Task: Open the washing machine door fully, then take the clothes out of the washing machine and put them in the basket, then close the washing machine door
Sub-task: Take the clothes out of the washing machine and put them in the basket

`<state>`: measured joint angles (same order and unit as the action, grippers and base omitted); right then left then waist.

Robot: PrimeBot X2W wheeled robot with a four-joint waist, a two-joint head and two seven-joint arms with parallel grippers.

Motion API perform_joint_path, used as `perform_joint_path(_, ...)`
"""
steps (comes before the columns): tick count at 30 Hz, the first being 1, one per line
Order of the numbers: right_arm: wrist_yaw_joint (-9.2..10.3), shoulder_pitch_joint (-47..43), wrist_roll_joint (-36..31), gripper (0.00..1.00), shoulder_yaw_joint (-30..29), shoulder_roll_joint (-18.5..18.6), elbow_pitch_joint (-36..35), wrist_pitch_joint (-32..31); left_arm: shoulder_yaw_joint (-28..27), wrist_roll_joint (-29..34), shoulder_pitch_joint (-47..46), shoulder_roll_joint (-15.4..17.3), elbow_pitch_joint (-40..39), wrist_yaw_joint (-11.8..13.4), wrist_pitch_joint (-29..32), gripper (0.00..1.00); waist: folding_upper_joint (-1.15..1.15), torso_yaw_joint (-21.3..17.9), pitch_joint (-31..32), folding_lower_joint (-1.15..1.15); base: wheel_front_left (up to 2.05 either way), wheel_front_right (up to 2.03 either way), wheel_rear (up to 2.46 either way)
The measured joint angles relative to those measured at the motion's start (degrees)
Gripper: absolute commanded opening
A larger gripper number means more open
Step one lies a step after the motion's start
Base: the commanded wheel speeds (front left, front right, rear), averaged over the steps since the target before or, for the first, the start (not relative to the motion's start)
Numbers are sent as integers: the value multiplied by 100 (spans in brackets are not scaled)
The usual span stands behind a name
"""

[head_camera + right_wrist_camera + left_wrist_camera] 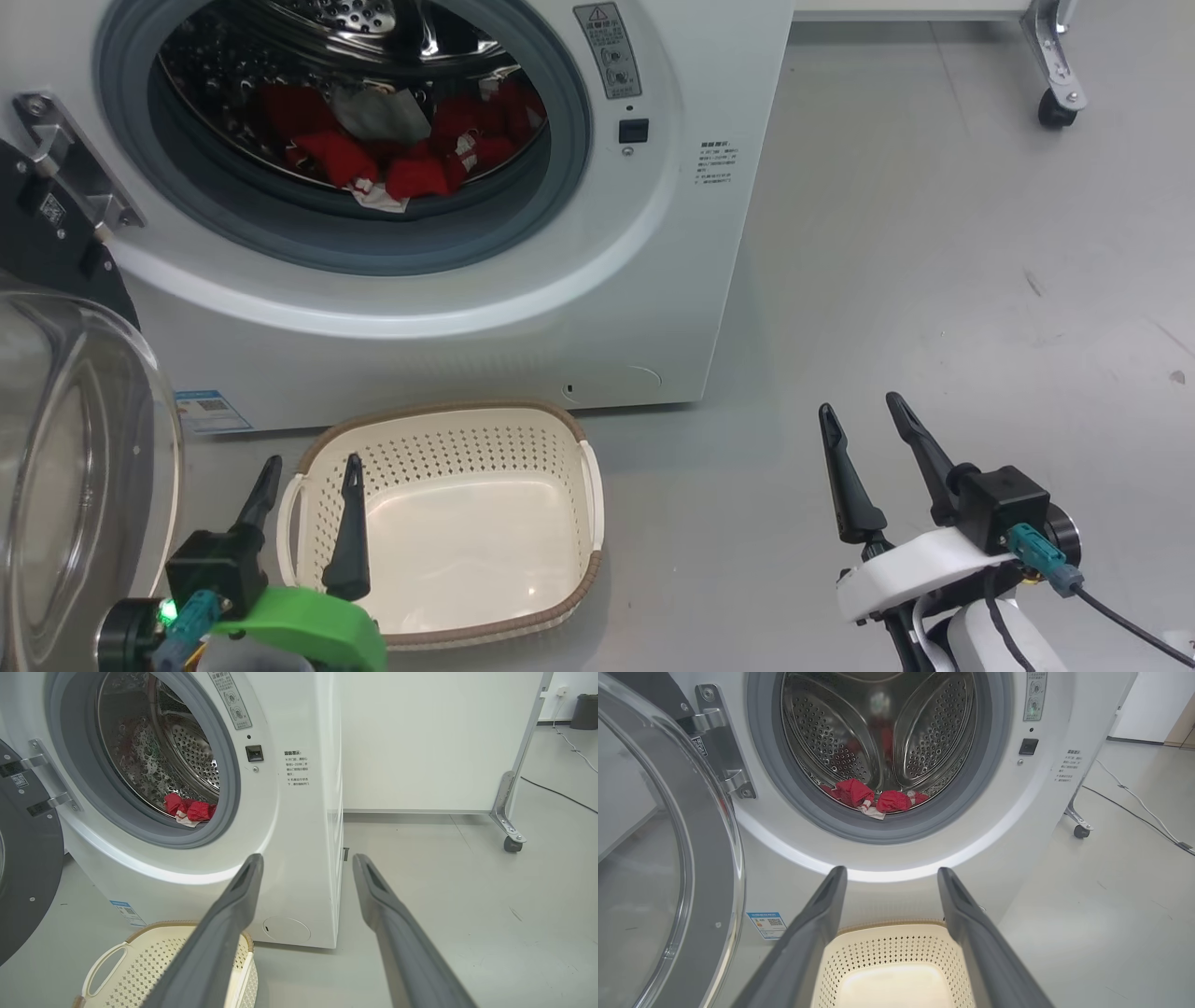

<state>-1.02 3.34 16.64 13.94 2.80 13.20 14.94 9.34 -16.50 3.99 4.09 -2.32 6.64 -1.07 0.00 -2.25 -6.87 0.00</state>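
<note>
The red clothes point(411, 173) lie heaped low in the steel drum point(364, 14), soft and light, likely best pinched at a raised fold; left gripper point(313, 458) and right gripper point(861, 403) stand wide open, empty

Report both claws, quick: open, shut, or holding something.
Left claw: open, holding nothing.
Right claw: open, holding nothing.

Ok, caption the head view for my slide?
Washing machine door open, clothes in drum, basket empty; left gripper and right gripper open.
</note>
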Motion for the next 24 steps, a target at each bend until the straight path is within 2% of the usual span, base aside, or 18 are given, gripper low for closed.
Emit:
perform_joint_path(12, -44, 563, -124, 100, 93, 4, -323, 0, 4, -301, -1254, -97, 623, 10, 313, 100, 0, -72, -888, 0, 0, 0, 0)
perform_joint_path(19, -97, 881, -124, 100, 243, 5, -420, 0, -83, -578, -2073, -99, 1099, -74, 912, 100, 0, -218, -1431, 0, 0, 0, 0)
perform_joint_path(24, -142, 1061, -119, 100, 331, 4, -461, 0, -159, -695, -2625, 19, 1278, -154, 1311, 100, 0, -343, -1744, 0, 0, 0, 0)
